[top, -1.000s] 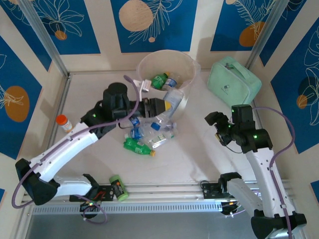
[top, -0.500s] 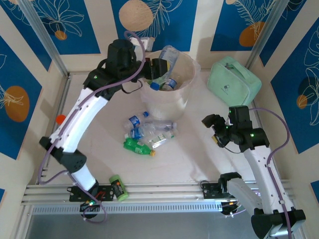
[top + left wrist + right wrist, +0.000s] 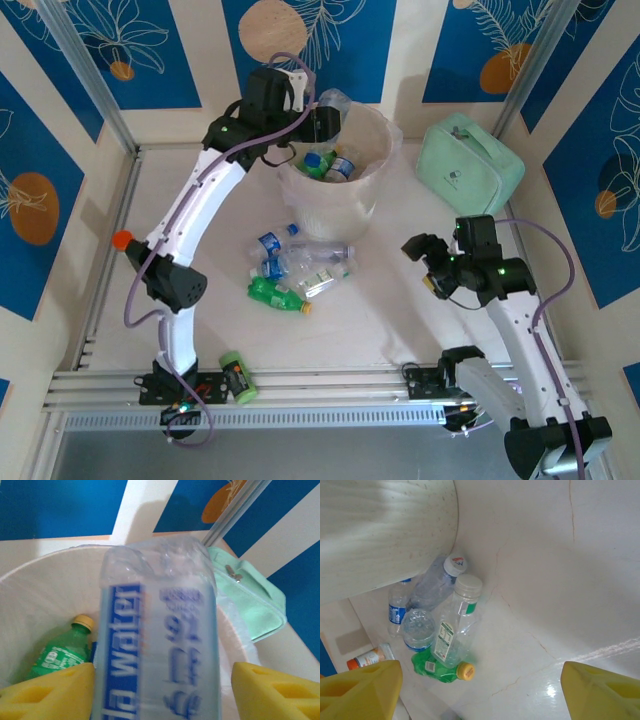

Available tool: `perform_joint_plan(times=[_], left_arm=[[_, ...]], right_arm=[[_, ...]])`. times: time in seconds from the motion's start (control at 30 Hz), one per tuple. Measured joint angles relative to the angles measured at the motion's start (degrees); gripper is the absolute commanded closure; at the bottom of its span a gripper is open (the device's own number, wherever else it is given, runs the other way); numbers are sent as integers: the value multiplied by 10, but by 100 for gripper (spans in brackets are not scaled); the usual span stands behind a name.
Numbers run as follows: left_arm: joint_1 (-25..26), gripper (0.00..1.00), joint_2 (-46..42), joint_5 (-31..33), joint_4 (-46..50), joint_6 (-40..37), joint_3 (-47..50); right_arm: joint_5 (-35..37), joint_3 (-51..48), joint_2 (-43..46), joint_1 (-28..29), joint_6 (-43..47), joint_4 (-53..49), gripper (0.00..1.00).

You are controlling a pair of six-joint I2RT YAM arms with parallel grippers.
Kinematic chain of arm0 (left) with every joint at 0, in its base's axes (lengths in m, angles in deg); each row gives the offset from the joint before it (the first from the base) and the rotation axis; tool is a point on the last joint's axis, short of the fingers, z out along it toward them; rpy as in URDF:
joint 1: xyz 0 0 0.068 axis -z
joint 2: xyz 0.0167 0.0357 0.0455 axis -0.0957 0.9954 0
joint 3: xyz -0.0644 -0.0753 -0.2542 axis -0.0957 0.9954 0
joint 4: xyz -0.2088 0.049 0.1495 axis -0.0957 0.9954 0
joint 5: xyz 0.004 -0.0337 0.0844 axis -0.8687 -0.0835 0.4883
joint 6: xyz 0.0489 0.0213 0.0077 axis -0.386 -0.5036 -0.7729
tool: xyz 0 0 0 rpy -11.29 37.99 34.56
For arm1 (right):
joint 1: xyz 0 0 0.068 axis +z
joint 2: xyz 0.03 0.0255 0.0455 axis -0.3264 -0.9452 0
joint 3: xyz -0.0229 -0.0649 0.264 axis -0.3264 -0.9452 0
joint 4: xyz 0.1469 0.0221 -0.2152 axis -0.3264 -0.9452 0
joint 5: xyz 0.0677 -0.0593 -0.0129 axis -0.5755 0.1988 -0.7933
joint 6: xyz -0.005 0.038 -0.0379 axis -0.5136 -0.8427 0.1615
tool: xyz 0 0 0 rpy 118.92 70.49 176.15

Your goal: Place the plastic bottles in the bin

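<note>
My left gripper hangs over the far rim of the bin. A clear plastic bottle with a blue label stands blurred between its yellow fingers, with a gap on the right side, so the gripper is open. Inside the bin lie a green bottle and other bottles. Several plastic bottles are piled on the table in front of the bin, among them a green one and a clear white-capped one. My right gripper hovers open to the right of that pile, holding nothing.
A mint-green case sits right of the bin. An orange-capped jar stands at the left, behind my left arm. A short green can lies near the front rail. Bare table lies between the pile and my right arm.
My left arm swung across from above the pile on the table to above the bin, carrying the clear bottle, and its jaws have widened. The right arm barely shifted.
</note>
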Motion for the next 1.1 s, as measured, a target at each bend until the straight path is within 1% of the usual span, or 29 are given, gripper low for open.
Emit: perform_joint_plan(times=[0.13, 0.33, 0.4, 0.47, 0.53, 0.63, 0.7, 0.8, 0.9, 0.97, 1.1], left_arm=[[-3, 18, 8, 5, 1, 0, 0], [-3, 16, 4, 20, 7, -2, -2], [-3, 16, -12, 35, 18, -5, 7], [-4, 16, -48, 55, 28, -12, 39], [-7, 15, -111, 77, 32, -15, 107], [-27, 14, -237, 100, 24, -12, 245], [-53, 13, -326, 112, 14, -8, 340], [-89, 13, -417, 120, 3, 0, 452], [-107, 12, -452, 117, -16, 0, 546], [-113, 11, -455, 109, -34, 0, 608], [-116, 11, -400, 92, -72, -2, 717]], right_arm=[[-2, -3, -22, 0, 5, 11, 17], [-5, -2, -57, 0, 17, 27, 17], [-5, -1, -60, 1, 19, 28, 17], [-5, 1, -60, 1, 21, 28, 17], [-5, 2, -59, 2, 22, 30, 17], [-4, 2, -56, 9, 23, 30, 17], [-4, 2, -51, 16, 23, 31, 17], [-4, 2, -45, 32, 19, 32, 17], [0, 2, -40, 53, 13, 31, 17], [4, 5, -35, 68, 7, 26, 17], [15, 7, -6, 107, -11, 20, 17]])
